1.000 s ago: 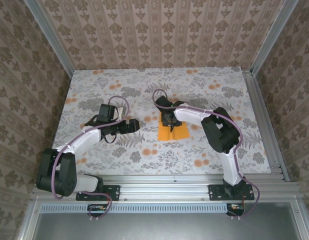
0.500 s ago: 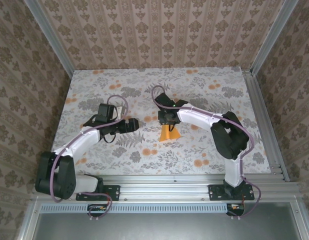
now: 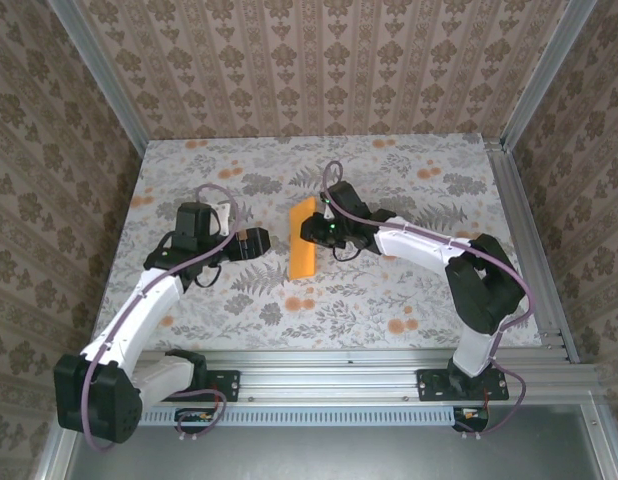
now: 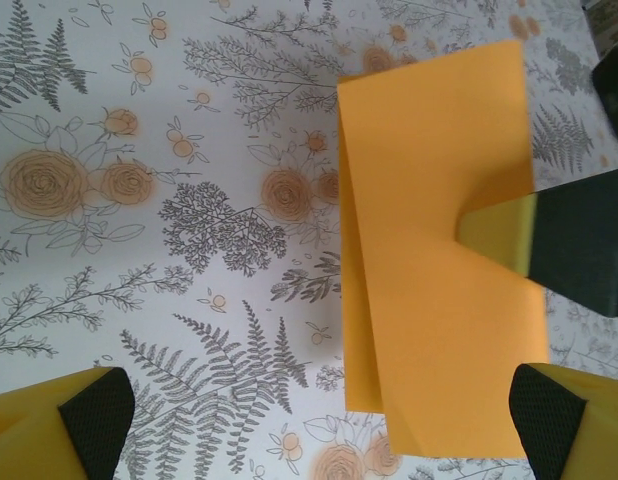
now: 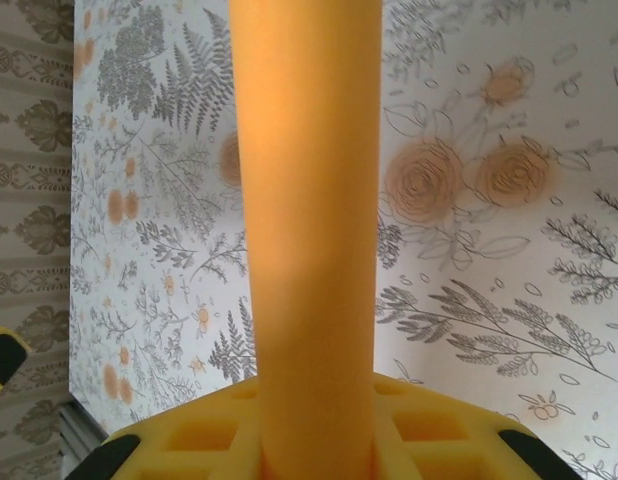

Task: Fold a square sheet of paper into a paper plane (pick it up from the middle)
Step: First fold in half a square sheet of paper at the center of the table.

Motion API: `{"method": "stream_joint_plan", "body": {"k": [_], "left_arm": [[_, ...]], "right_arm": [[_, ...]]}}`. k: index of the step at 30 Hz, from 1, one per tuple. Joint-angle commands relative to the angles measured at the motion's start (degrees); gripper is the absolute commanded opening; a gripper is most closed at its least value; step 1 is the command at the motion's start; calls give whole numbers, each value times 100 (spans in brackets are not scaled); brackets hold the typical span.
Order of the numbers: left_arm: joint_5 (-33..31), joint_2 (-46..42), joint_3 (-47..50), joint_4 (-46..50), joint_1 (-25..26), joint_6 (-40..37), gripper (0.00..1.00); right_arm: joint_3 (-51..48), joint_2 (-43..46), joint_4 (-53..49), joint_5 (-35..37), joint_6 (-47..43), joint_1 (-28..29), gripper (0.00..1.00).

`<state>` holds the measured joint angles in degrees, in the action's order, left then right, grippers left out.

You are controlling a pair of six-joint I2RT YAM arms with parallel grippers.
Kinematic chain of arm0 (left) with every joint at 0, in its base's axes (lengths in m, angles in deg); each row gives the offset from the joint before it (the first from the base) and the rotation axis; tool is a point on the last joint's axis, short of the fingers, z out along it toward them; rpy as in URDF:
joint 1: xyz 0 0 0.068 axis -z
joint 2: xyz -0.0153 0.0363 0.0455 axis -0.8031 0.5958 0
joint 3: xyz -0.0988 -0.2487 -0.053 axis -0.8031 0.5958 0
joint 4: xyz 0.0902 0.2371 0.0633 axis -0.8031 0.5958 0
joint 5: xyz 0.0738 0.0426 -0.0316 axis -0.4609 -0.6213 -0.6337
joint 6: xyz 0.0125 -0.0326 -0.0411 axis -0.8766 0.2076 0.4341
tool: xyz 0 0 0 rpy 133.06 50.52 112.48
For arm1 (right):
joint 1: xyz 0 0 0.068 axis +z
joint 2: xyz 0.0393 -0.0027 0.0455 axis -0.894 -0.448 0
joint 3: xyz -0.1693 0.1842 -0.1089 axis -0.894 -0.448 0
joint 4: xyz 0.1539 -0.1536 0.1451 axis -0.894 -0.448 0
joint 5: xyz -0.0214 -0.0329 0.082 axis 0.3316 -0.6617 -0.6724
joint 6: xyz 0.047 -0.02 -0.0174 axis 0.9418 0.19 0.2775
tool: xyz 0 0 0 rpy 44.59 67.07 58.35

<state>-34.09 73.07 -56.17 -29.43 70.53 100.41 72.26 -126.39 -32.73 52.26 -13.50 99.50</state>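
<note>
Paper in mid-fold: the square sheet of paper (image 3: 302, 240), doubled over, is pinched in the right tool (image 3: 319, 232) over the middle of the worktop (image 3: 419, 290).
The sheet is judged light, thin and limp, easily creased or torn; in the right wrist view it is seen sticking out straight beyond the closed jaws. A hold at mid-length near the folded edge is advised. The left tool (image 3: 257, 243) is spread wide and empty, just beside the sheet.

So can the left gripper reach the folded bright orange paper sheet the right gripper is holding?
Probably yes. The left gripper is open and faces the folded orange paper sheet, nothing standing between them; the right gripper holds its far side.
</note>
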Motion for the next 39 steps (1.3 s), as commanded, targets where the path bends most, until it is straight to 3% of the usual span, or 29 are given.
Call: {"method": "stream_joint_plan", "body": {"k": [1,13,21,28,39], "left_arm": [[201,-21,1,9,2,218,100],[344,600,282,-958,366,803,93],[240,1193,264,-1489,773,1103,89],[56,1718,106,-1739,1296,1278,84],[-239,2254,72,-2050,1723,1537,76]], "right_arm": [[-340,48,499,-485,253,-139,27],[-1466,-303,1256,-844,269,-541,29],[-1591,-423,1224,-839,126,-654,31],[-1654,-478,1334,-754,281,-685,35],[-1801,-441,1542,-598,722,-729,36]]}}
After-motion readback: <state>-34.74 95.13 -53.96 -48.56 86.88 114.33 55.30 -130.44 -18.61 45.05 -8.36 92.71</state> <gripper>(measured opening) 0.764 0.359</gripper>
